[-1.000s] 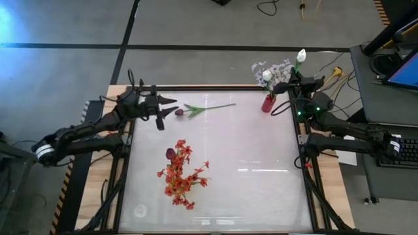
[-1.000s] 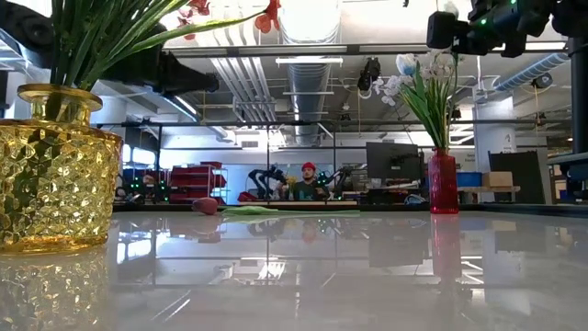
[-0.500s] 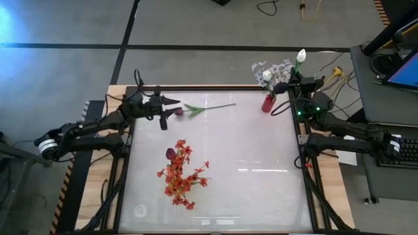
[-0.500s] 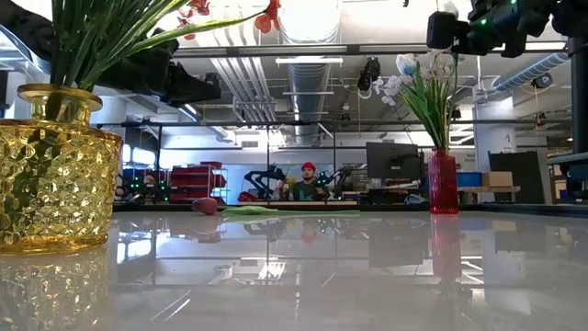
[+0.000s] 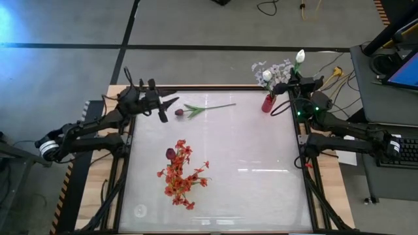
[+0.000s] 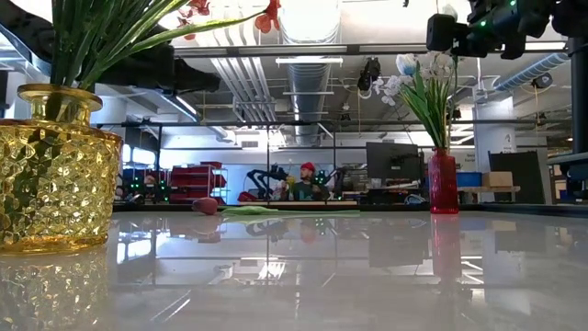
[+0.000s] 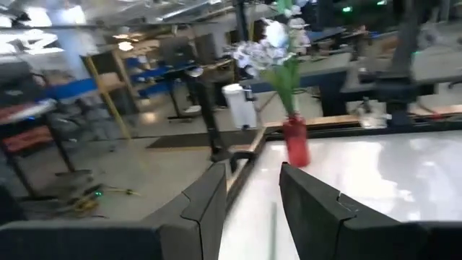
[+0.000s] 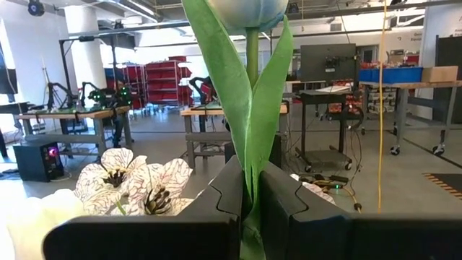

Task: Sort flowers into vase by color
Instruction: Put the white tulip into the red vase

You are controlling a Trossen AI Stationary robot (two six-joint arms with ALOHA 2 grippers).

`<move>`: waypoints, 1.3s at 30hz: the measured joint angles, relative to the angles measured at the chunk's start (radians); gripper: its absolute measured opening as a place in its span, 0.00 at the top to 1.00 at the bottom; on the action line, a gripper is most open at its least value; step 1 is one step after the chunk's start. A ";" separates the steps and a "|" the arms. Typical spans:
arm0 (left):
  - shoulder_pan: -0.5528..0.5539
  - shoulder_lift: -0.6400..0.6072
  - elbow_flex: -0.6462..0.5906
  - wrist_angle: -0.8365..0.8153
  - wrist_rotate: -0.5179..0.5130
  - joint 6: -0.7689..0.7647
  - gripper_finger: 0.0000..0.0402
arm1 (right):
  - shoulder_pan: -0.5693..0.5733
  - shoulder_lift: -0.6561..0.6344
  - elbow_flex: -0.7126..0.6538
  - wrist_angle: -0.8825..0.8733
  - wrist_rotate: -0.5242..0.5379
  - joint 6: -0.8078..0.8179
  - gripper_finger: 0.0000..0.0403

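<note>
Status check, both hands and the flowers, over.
Right hand shut on white tulip above red vase. Left hand open, empty, near maroon tulip.

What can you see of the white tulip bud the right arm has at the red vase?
The white tulip bud is a closed pale blossom on a green stem with long upright leaves, artificial by its look. It stands upright, pinched at the stem and leaves between the shut fingers of the right end effector. It sits above the far right table corner, just beside the red vase, with the white blossom sprays close by. Whether its stem end is in the vase cannot be seen.
</note>
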 joint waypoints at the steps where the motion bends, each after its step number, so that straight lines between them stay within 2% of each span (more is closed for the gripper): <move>1: 0.003 -0.001 0.000 -0.010 0.033 -0.015 0.71 | 0.000 0.000 0.000 0.000 0.000 0.000 0.96; 4: 0.000 0.010 -0.003 -0.036 0.121 -0.039 0.71 | 0.000 0.000 0.000 0.000 0.000 0.000 0.96; 6: -0.002 0.024 -0.008 -0.049 0.137 -0.052 0.71 | 0.000 0.000 0.000 -0.001 0.000 0.000 0.96; 13: -0.001 0.089 -0.011 -0.043 0.140 -0.063 0.71 | 0.000 0.000 0.000 -0.005 0.000 0.000 0.96; 20: -0.001 0.158 -0.013 0.050 0.139 -0.071 0.71 | 0.000 0.000 0.000 -0.019 -0.001 0.024 0.96; 26: -0.001 0.208 -0.013 0.132 0.137 -0.091 0.71 | 0.003 -0.032 0.000 -0.040 -0.158 0.121 0.96; 30: -0.001 0.225 -0.013 0.148 0.137 -0.097 0.71 | 0.004 -0.056 0.000 -0.054 -0.162 0.140 0.96; 34: -0.001 0.237 -0.013 0.171 0.137 -0.096 0.71 | 0.004 -0.076 0.000 -0.031 -0.218 0.132 0.96; 39: -0.001 0.240 -0.013 0.192 0.135 -0.097 0.71 | 0.004 -0.082 0.000 -0.006 -0.228 0.026 0.96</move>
